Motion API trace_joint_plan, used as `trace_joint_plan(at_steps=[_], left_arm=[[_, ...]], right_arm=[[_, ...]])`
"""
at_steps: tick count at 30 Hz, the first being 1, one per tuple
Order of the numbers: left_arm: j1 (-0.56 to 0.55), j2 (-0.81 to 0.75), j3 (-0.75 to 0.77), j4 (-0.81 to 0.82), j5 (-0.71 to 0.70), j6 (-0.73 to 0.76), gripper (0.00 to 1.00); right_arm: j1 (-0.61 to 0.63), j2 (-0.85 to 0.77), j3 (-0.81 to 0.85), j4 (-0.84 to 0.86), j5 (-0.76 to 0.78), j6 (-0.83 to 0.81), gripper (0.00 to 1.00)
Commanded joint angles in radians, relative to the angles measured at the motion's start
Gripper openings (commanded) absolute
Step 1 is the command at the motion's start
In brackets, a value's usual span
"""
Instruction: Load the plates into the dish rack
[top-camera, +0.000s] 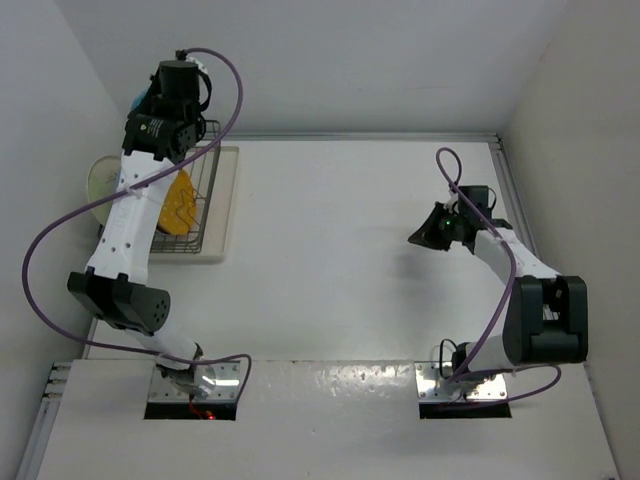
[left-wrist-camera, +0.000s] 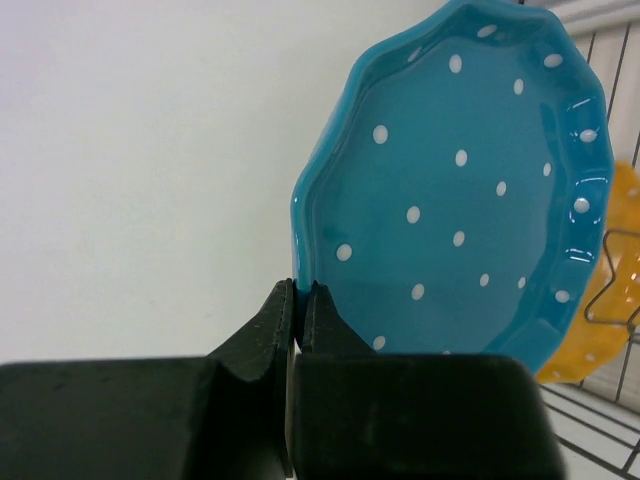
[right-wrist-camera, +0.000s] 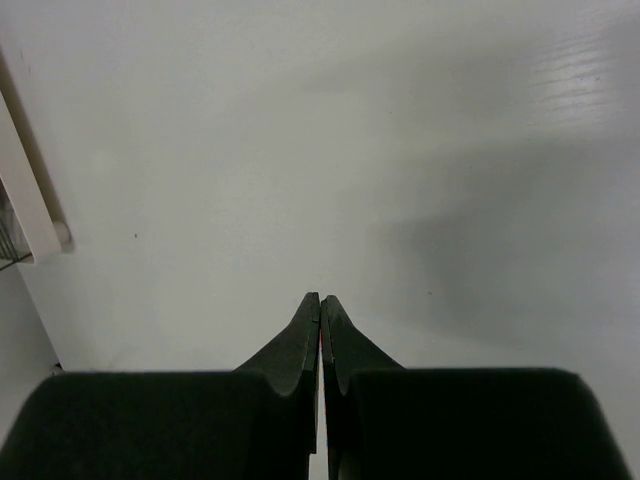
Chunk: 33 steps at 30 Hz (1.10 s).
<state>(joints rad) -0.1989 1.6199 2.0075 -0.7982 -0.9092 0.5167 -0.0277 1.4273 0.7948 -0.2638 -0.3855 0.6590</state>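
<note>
My left fingers are pinched almost closed on the lower rim of the teal plate and hold it on edge at the far end of the rack. The orange plate stands in the rack close by. I judge the step in hand to be slotting the teal plate. The next move calls for lowering it between free prongs, clear of the orange plate, before release. My right fingers are closed and empty over the desk.

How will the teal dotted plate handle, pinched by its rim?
The glossy teal scalloped plate with white dots looks rigid, probably slippery. Pinched at its rim by the left tool, it may pivot. It could chip against the dark wire rack.
</note>
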Motion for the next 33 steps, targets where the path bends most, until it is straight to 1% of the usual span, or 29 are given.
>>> trace_joint_plan(at_steps=[1, 5, 9, 10, 12, 13, 15, 17, 19, 22, 24, 27, 28, 32, 33], left_arm=[[0.042, -0.046, -0.048, 0.122, 0.018, -0.017, 0.00], [0.096, -0.066, -0.128, 0.152, 0.050, -0.050, 0.00], [0.096, -0.075, -0.193, 0.162, 0.073, -0.061, 0.00], [0.096, -0.075, -0.232, 0.174, 0.073, -0.072, 0.00], [0.096, -0.097, -0.352, 0.253, 0.053, -0.044, 0.00], [0.096, -0.119, -0.399, 0.304, 0.008, -0.021, 0.00], [0.067, -0.129, -0.466, 0.393, -0.020, 0.008, 0.00], [0.044, -0.129, -0.501, 0.393, -0.066, 0.008, 0.00], [0.021, -0.138, -0.544, 0.450, -0.121, 0.020, 0.00], [0.010, -0.138, -0.565, 0.494, -0.155, 0.051, 0.00], [-0.020, -0.149, -0.576, 0.495, -0.155, 0.051, 0.00], [-0.062, -0.161, -0.636, 0.495, -0.165, 0.051, 0.00], [-0.072, -0.172, -0.679, 0.495, -0.165, 0.051, 0.00], [-0.082, -0.181, -0.780, 0.495, -0.154, 0.016, 0.00], [-0.067, -0.181, -0.792, 0.495, -0.136, 0.006, 0.00]], right_arm=[[0.008, -0.018, -0.011, 0.047, 0.008, 0.004, 0.00], [0.008, -0.011, -0.023, 0.063, -0.001, 0.002, 0.00], [0.009, -0.015, -0.037, 0.063, -0.003, -0.002, 0.00], [0.008, -0.014, -0.039, 0.061, -0.001, -0.004, 0.00], [0.008, -0.013, -0.045, 0.067, -0.004, 0.002, 0.00], [0.006, -0.013, -0.046, 0.070, -0.007, 0.005, 0.00], [0.005, -0.011, -0.043, 0.074, -0.018, 0.013, 0.00], [0.002, -0.011, -0.039, 0.072, -0.021, 0.014, 0.00], [-0.003, -0.014, -0.032, 0.066, -0.021, 0.017, 0.00], [-0.005, -0.021, -0.031, 0.066, -0.023, 0.019, 0.00], [-0.006, -0.025, -0.031, 0.063, -0.021, 0.016, 0.00], [-0.008, -0.025, -0.035, 0.057, -0.020, 0.021, 0.00], [-0.009, -0.027, -0.032, 0.057, -0.023, 0.019, 0.00], [-0.009, -0.025, -0.029, 0.054, -0.021, 0.018, 0.00], [-0.011, -0.025, -0.028, 0.054, -0.020, 0.016, 0.00]])
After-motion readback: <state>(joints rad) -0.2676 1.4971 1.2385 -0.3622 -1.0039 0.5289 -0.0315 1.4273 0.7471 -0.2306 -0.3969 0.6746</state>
